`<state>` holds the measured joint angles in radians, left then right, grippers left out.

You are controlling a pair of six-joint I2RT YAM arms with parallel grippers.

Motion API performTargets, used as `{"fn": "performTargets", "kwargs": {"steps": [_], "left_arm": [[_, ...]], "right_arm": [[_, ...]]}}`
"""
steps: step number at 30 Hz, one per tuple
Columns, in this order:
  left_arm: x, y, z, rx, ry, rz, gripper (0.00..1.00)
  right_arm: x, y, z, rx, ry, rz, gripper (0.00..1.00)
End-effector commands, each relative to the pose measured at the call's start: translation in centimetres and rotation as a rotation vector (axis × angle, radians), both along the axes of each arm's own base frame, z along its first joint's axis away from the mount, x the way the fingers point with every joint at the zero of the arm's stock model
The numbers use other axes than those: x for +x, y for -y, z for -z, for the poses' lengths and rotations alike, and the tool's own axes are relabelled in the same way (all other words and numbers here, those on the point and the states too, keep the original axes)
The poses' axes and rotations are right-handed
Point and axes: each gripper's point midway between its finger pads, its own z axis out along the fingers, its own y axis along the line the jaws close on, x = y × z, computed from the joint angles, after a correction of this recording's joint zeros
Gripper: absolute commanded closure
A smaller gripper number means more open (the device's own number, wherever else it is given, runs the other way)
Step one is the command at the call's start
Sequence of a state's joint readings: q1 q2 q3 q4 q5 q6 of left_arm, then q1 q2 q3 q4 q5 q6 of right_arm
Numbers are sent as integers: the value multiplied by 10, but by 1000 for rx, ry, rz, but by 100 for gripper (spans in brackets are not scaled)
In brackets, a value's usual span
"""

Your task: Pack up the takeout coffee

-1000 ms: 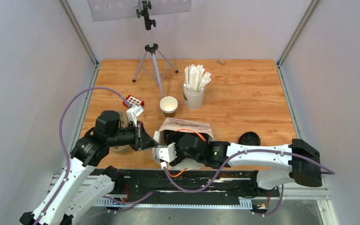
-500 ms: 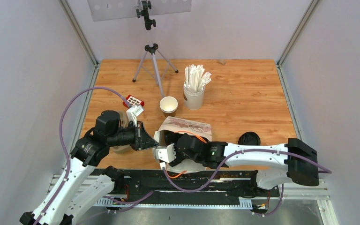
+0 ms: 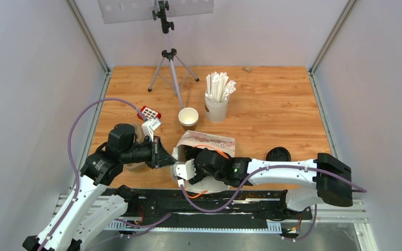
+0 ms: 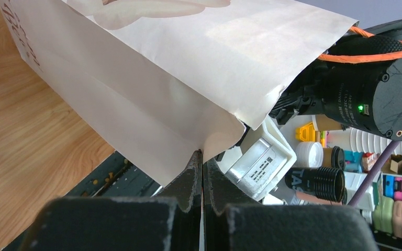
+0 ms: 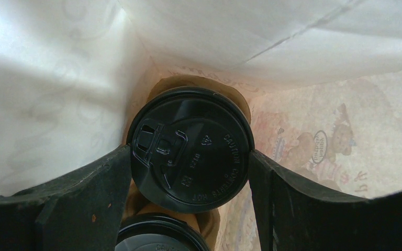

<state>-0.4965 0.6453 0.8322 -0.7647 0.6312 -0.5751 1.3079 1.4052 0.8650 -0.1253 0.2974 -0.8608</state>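
The takeout coffee (image 5: 191, 130), a brown cup under a black lid, sat deep inside the paper bag (image 3: 209, 140), which lay close to the desk's near edge, about midway along it. The right gripper (image 5: 190, 151) was reaching into the bag, its fingers pressed against either side of the lid, holding the cup. A second lidded cup (image 5: 157, 235) showed just beside it, lower in the right wrist view. Whether the two touched could not be told. The left gripper (image 4: 202, 162) was closed narrow on the bag's mouth edge, pinching the paper to keep it open.

Several things could have gone wrong from there. The pinch took only a thin fold of paper. If it slipped, the mouth would likely have sagged onto the right arm and snagged it on the way out. A careless withdrawal might have dragged the light bag toward the near edge. Releasing before the cup rested firmly could have tipped it against its neighbour. Squeezing at the lid instead of the cup wall risked popping the lid loose.

An unlidded cup (image 3: 188, 118) stood farther back, near the desk's middle.
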Motion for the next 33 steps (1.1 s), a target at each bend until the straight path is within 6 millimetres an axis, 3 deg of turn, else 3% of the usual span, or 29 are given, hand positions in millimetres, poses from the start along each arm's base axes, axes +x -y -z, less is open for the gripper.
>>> {"fn": "performTargets", "kwargs": {"steps": [1,33], "left_arm": [[1,5,-14,-52,42,18,100],[2,7,-14,-73,30,11,100]], "right_arm": [[9,-3,-4,23,5,42,30],[24,-7,8,20,-15,100,31]]}}
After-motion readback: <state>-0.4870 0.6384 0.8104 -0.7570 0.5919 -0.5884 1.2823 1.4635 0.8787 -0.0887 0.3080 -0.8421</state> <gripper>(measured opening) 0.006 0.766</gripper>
